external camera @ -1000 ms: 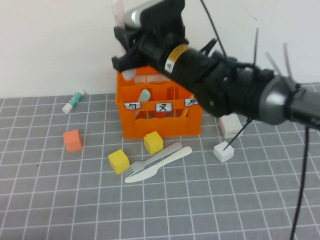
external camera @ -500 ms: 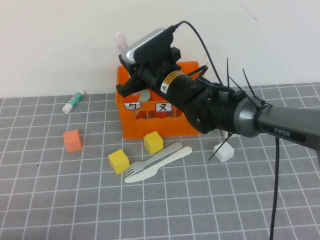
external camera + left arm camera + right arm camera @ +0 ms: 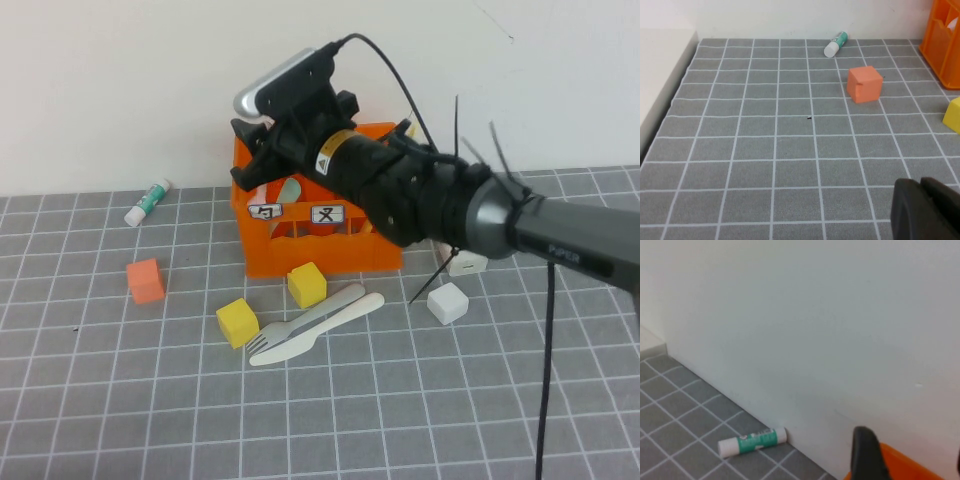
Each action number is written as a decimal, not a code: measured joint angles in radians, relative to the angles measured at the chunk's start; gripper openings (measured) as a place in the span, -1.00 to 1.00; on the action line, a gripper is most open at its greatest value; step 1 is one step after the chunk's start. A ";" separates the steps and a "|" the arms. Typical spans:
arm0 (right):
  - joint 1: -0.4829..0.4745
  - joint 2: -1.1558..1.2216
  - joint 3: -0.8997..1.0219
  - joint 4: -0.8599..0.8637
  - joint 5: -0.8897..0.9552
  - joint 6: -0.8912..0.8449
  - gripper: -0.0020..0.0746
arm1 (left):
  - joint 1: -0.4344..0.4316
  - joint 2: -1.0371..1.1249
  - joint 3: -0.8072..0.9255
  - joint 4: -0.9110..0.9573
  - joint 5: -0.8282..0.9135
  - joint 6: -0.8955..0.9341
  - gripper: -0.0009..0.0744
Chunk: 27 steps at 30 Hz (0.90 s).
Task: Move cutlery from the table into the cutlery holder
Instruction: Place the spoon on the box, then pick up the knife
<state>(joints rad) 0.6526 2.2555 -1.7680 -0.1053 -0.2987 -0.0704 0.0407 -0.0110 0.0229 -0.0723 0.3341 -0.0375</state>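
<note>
The orange cutlery holder (image 3: pixel 320 250) stands at the back of the table, and its rim also shows in the right wrist view (image 3: pixel 900 462). My right gripper (image 3: pixel 252 168) hangs over its left compartment, open (image 3: pixel 910 447), with nothing between its fingers. A pale pink spoon (image 3: pixel 262 186) pokes out of that compartment just below the fingers, beside a mint-green spoon (image 3: pixel 290 190). A grey fork (image 3: pixel 305 322) and a cream-white knife (image 3: pixel 325 325) lie together on the table in front of the holder. My left gripper (image 3: pixel 920 184) is shut and empty, high over bare grid far to the left.
Two yellow cubes (image 3: pixel 237 322) (image 3: pixel 307 284) sit close to the fork. An orange cube (image 3: pixel 146 281) (image 3: pixel 865 84) and a glue stick (image 3: pixel 148 202) (image 3: pixel 752 441) lie to the left. Two white cubes (image 3: pixel 447 302) (image 3: pixel 468 263) sit right of the holder, under my right arm.
My right gripper came down from above the holder to its left compartment and opened. The pink spoon no longer sticks up above the gripper. The left arm has not moved.
</note>
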 joint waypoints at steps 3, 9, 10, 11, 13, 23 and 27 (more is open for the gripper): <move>0.000 -0.053 0.000 -0.036 0.094 0.041 0.04 | 0.000 0.000 0.000 0.000 0.000 0.000 -0.98; 0.007 -0.210 -0.004 -0.231 0.409 0.096 0.04 | 0.000 0.000 0.000 0.000 0.000 0.000 -0.98; 0.011 -0.235 -0.005 -0.271 0.461 0.093 0.04 | 0.000 0.000 0.000 0.000 0.000 0.002 -0.98; 0.017 -0.259 -0.005 -0.317 0.526 0.079 0.04 | 0.000 0.000 0.000 0.000 0.000 0.002 -0.98; 0.036 -0.297 -0.005 -0.378 0.653 0.026 0.04 | 0.000 0.000 0.000 0.000 0.000 0.002 -0.98; 0.129 -0.363 -0.005 -0.085 1.131 -0.709 -0.08 | 0.000 0.000 0.000 0.000 0.000 0.002 -0.98; 0.137 -0.365 -0.005 0.226 1.338 -1.136 -0.10 | 0.000 0.000 0.000 0.000 0.000 0.002 -0.98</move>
<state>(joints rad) 0.7898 1.8908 -1.7729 0.1211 1.0392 -1.2061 0.0407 -0.0110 0.0229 -0.0723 0.3341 -0.0356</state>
